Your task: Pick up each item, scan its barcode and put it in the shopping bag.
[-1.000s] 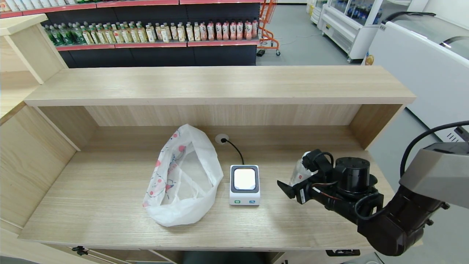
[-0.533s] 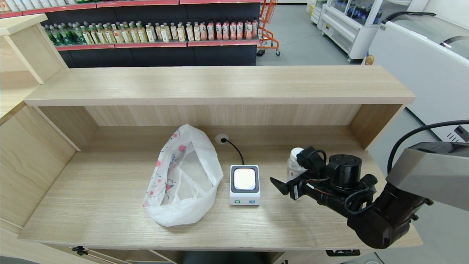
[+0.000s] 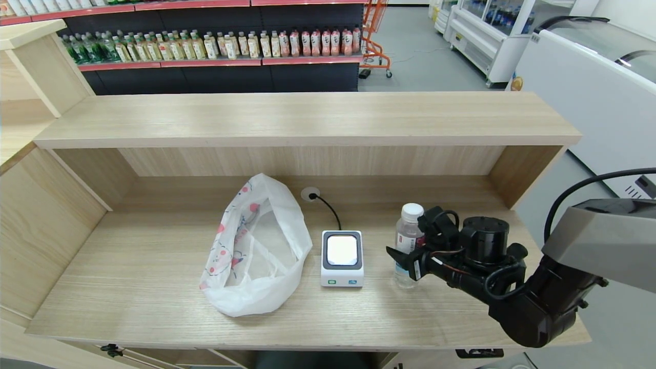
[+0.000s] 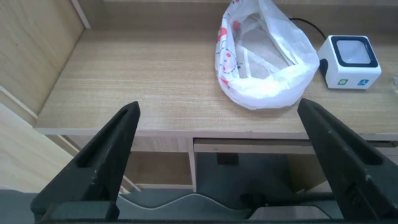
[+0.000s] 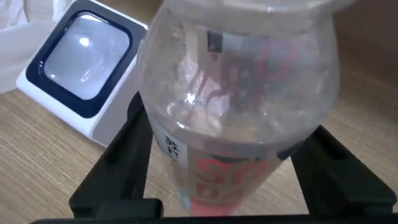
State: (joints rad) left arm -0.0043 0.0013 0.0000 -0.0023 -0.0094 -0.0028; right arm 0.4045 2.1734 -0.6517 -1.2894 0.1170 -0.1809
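— One bottle (image 3: 409, 229): where?
— At three o'clock of the scanner (image 3: 342, 258), upright, right gripper (image 3: 406, 254) closing around its middle.
— Handling?
— Light, thin-walled, slick, I reckon; grip the labelled waist gently.

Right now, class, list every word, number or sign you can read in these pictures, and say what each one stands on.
Nothing can be quoted as it reads.
Bottle: red and dark label print, too blurred to read.
Scanner: two small badges, one green and one blue, too small to read.
Bag: red pattern, no legible words.
Shelf bottles: labels too small to read.
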